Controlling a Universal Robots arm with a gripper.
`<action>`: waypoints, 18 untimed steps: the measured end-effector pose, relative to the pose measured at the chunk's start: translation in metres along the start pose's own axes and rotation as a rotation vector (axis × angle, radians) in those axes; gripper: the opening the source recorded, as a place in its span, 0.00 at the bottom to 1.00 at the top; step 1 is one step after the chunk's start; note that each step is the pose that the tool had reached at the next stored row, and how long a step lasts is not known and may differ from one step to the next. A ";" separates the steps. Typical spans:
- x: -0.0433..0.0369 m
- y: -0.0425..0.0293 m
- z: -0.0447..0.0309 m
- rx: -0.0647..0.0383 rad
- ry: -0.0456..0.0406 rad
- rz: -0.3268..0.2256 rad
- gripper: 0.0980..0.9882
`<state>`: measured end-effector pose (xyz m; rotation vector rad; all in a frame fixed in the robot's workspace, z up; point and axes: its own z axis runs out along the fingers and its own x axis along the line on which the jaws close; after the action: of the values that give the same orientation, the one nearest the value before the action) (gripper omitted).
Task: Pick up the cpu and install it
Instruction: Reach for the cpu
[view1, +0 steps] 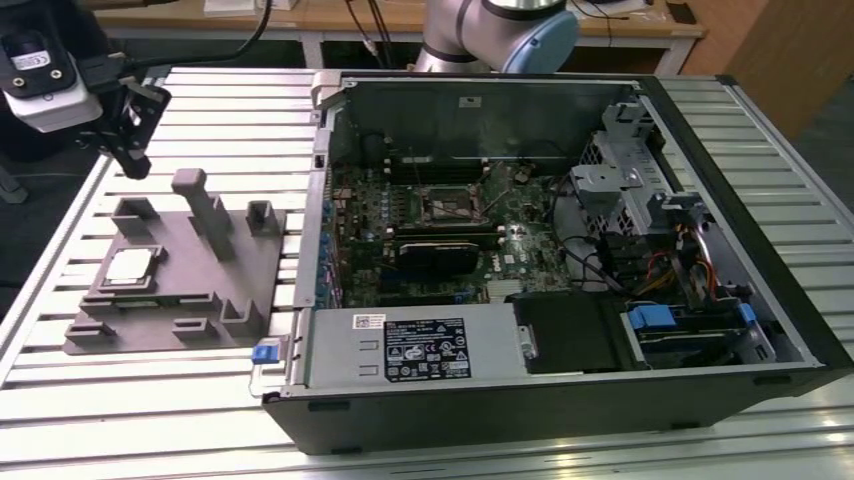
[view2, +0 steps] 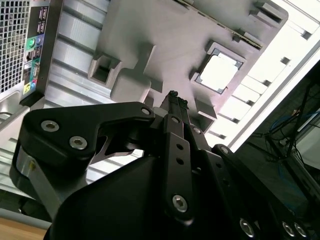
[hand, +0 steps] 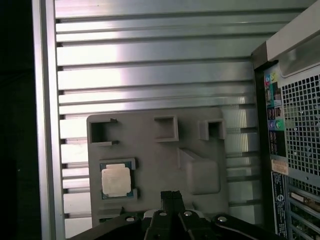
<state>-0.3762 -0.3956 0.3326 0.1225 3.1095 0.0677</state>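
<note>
The approach was judged in hand: the gripper, fingers closed together and empty, was held over the gray tray, apart from the cpu seated in 1 recess. A grasp would call for parted fingers centred on it.

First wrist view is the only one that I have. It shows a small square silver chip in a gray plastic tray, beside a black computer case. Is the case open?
Observer: Yes. In the exterior view the black computer case lies on its side, panel off; the dark green motherboard shows.
Operator: Is there a socket for the chip?
Observer: A square socket with a metal frame sits near that board's middle; I cannot tell whether it is empty.
Operator: Does the gripper touch the tray?
Observer: No. The gripper hangs in the air, apart from the gray plastic tray and the small square silver chip.
</note>
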 end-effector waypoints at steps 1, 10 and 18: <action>0.0007 -0.0001 0.0010 0.000 0.0001 0.000 0.01; 0.0075 -0.0011 0.0117 0.000 0.0000 0.000 0.01; 0.0119 -0.0018 0.0205 0.000 0.0000 0.000 0.01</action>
<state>-0.3876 -0.3956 0.3118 0.1225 3.1095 0.0676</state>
